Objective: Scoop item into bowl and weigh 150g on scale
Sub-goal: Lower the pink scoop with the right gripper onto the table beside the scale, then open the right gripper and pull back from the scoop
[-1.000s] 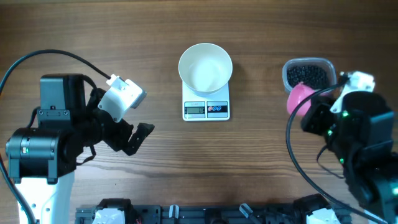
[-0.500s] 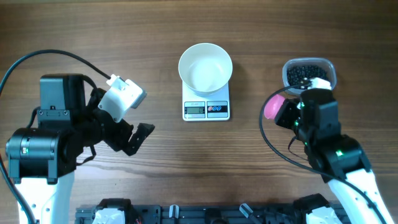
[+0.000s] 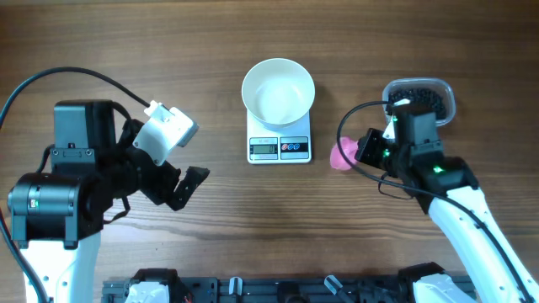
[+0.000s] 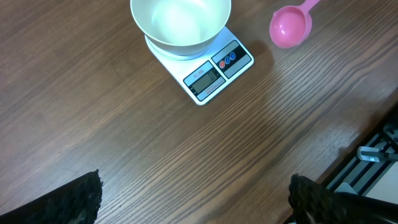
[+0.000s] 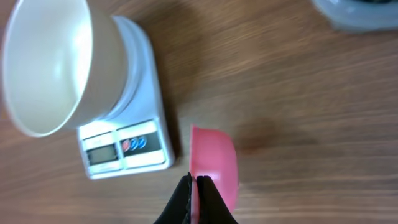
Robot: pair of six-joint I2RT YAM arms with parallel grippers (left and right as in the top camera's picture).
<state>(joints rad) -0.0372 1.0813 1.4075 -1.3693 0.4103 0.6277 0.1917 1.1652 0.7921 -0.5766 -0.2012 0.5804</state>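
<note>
The white bowl (image 3: pixel 278 91) stands on the white scale (image 3: pixel 280 149) at the table's middle back, and its inside looks bare. A clear tub (image 3: pixel 418 99) at the back right holds the item, small black beans (image 3: pixel 421 101). My right gripper (image 3: pixel 364 150) is shut on the handle of a pink scoop (image 3: pixel 343 155), which hangs just right of the scale. In the right wrist view the closed fingers (image 5: pixel 196 186) pinch the scoop (image 5: pixel 214 162) beside the scale (image 5: pixel 127 144). In the left wrist view the scoop's cup (image 4: pixel 290 27) looks empty. My left gripper (image 3: pixel 187 185) stands open at the left, holding nothing.
The left wrist view has the bowl (image 4: pixel 180 25) and scale (image 4: pixel 214 71) far ahead, with bare wood between the wide-apart fingertips (image 4: pixel 81 199). A black rail (image 3: pixel 278 290) runs along the front edge. The tub's corner (image 5: pixel 364 15) shows at the right wrist view's top right.
The right arm has swung left from beside the tub toward the scale, carrying the pink scoop with it. The left arm has not moved.
</note>
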